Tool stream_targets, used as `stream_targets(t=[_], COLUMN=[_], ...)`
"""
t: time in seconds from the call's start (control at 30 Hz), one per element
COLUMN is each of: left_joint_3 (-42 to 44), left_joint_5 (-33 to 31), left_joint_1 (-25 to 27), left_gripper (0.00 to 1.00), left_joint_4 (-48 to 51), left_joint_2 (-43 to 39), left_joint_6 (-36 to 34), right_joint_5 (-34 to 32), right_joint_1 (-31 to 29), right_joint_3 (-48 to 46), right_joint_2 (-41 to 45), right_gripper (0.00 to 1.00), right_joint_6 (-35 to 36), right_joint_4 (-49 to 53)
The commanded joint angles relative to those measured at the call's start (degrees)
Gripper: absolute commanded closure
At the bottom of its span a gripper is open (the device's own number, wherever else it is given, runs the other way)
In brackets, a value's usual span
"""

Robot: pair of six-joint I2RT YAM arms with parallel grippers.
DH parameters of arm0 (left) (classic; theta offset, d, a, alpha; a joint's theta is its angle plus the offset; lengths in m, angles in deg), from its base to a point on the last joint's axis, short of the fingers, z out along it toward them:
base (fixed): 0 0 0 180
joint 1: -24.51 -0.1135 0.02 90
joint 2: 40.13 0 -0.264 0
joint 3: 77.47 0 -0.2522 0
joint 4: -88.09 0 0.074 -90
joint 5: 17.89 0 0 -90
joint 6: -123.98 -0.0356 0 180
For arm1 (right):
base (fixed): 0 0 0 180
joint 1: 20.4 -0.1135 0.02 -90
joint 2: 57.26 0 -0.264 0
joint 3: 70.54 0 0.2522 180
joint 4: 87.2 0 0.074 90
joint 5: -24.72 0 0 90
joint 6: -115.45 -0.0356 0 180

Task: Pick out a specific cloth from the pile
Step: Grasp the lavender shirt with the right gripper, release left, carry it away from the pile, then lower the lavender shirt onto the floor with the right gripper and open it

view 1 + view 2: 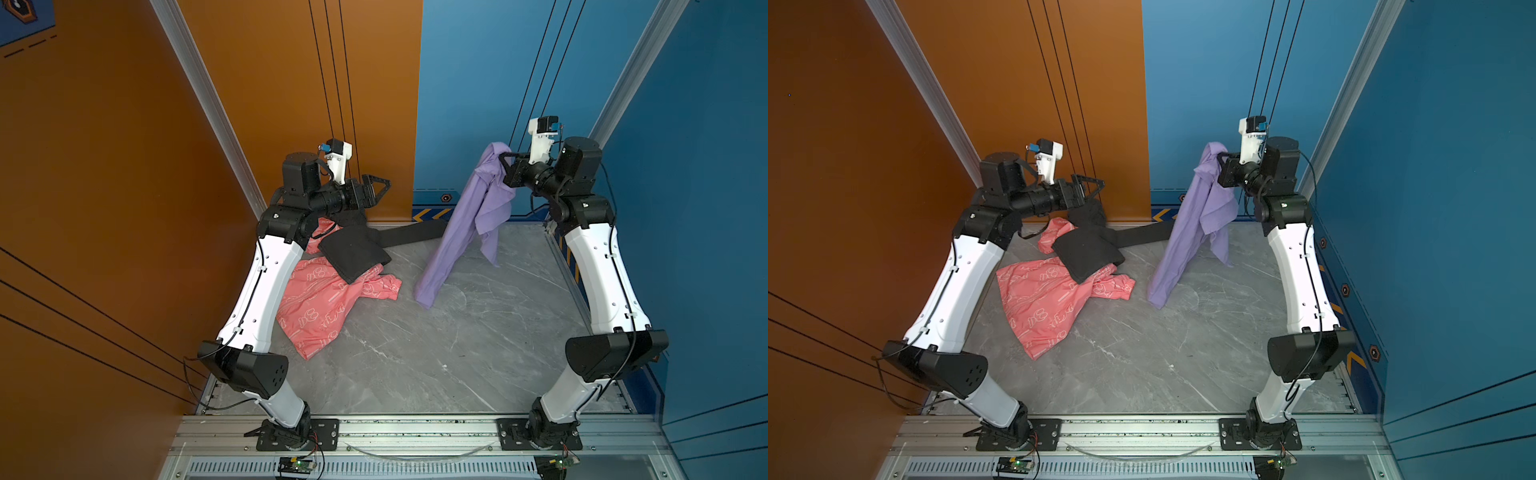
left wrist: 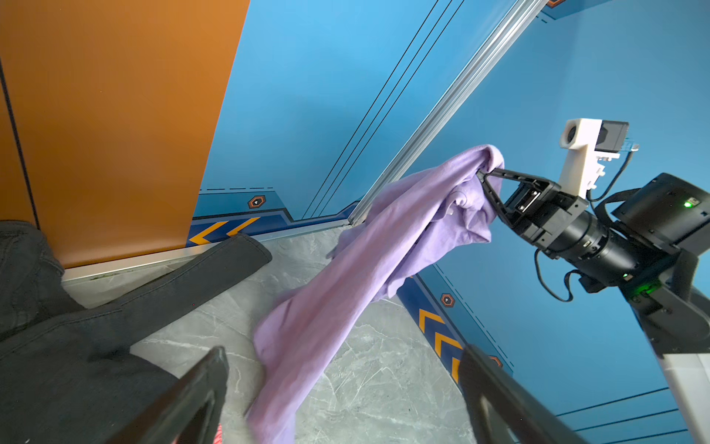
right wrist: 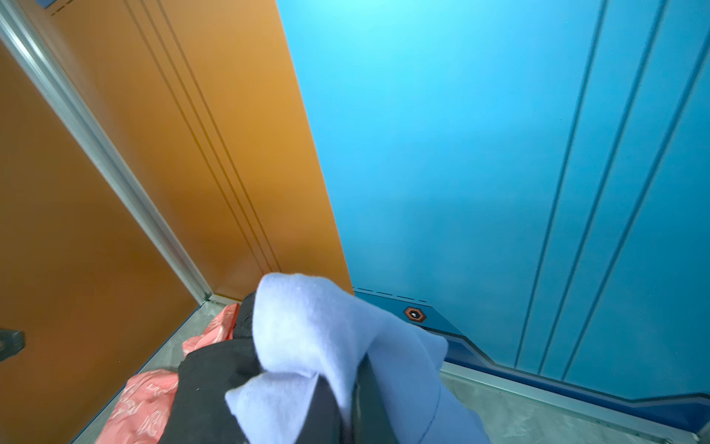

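Pink garment (image 1: 316,307) under grey garment (image 1: 353,251) — lilac cloth (image 1: 457,232) hangs apart.

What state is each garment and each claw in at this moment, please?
lilac cloth: lifted, hanging from the right claw, clear of the other garments.
right claw: shut on the lilac cloth.
left claw: open, empty.
dark grey garment: lying on the coral-pink garment, one sleeve stretched out.
coral-pink garment: spread on the table, partly covered.

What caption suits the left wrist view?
Right gripper holds the lilac cloth up; the grey garment lies on the table.
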Motion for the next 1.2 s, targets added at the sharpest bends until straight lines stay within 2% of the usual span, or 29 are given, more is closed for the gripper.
stream_targets(t=[0.0,0.27,0.53,0.7,0.9,1.17], left_joint_3=[1.3,2.3,2.5,2.6,2.5,3.1], left_joint_5=[-1.9,-2.9,-3.7,-4.0,-4.1,-5.0], left_joint_1=[-0.6,-1.1,-1.2,-1.2,-1.1,-0.7], left_gripper=[0.0,0.02,0.02,0.02,0.02,0.02], left_joint_4=[0.1,0.1,0.1,0.0,0.1,0.0], left_joint_2=[-2.4,-3.2,-3.6,-3.7,-3.5,-3.7], left_joint_6=[-1.1,-1.2,-1.8,-1.8,-1.6,-1.5], right_joint_5=[-1.4,1.0,1.5,1.0,2.0,-0.2], right_joint_1=[2.0,4.7,9.8,11.6,12.9,12.6], right_joint_3=[0.6,7.6,21.3,23.4,18.7,-6.9], right_joint_2=[-0.1,-7.5,-17.1,-18.1,-16.4,-9.7], right_gripper=[1.0,1.0,1.0,1.0,1.0,1.0], right_joint_6=[-4.2,-6.9,-9.8,-8.7,-6.1,-3.5], right_joint_4=[-5.5,-5.7,-5.7,-6.4,-3.8,-3.6])
